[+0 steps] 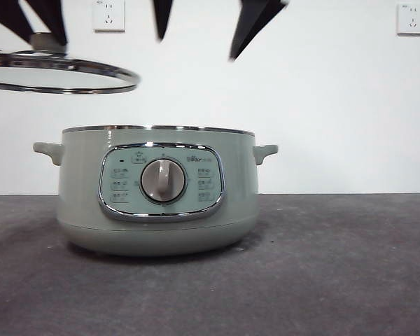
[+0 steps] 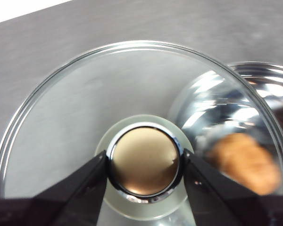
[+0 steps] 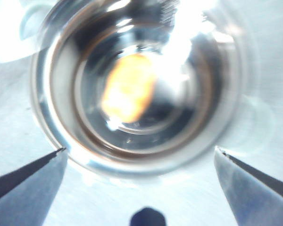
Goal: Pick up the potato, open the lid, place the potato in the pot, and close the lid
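Glass lid (image 1: pixel 56 73) hangs at ten o'clock off the pot (image 1: pixel 157 192) in front; the left gripper (image 2: pixel 145 165) pinches only its knob, so it could tilt and clip the rim; the right gripper (image 3: pixel 139 160) gapes empty above the potato (image 3: pixel 129 87) inside.

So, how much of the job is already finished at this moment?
The potato already lies inside the pot. The left gripper holds the lid by its knob, raised beside the pot. The right gripper is open above the pot. Only closing the lid remains.
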Robot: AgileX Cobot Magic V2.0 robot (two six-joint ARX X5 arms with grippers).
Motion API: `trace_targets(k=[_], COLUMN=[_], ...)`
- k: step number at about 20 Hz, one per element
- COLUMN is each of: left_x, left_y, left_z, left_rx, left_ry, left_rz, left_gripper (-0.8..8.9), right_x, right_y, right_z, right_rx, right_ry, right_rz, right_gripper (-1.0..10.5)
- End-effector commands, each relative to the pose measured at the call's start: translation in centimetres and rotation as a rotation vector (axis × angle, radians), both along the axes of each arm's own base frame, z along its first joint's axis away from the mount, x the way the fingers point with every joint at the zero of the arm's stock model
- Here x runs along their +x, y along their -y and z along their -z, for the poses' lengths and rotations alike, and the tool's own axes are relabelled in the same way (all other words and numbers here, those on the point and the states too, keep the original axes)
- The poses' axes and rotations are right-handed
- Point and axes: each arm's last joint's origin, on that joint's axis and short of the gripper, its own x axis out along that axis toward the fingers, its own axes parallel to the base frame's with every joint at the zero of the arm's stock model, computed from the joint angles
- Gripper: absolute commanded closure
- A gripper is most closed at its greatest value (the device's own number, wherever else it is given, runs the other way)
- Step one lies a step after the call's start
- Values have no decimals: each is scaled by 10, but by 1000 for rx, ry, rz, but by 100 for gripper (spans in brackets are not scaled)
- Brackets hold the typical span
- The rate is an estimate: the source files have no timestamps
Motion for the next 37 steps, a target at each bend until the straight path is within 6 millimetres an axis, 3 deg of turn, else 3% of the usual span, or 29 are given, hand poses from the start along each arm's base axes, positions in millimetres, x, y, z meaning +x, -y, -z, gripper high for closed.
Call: trace_targets(k=[1,4,7,11,15,19,25,31,37], left_x=[1,5,10,10,2,0,1,13,18], left_y=[17,40,66,96,117,120,120,129,132], left_z=[-2,8,22,36,36,36,36,55,60], left_rx=[-28,-35,-26,-21,13,2,4,14,19], left_ry=[23,-17,-56,-100,-64,-68,-60,-118,-120], left_rz=[40,95,162,231,257,256,240,227,226], left_gripper=[823,823,823,823,823,823,823,823,823], right_x=[-17,-39,-62,-92,-117,-136,-156,-165,-173], right_y=[19,40,62,93,119,138,159,168,176], right_z=[-18,-40,-47,-33,-10,4,2,-3,-6], right_rx=[-34,-1,14,-11,-35,-23,37,77,107], right_ry=[21,62,75,49,6,-18,8,30,54], right_rz=[5,-3,-3,-4,21,25,50,67,72], right_gripper=[223,223,223,223,223,223,223,223,223])
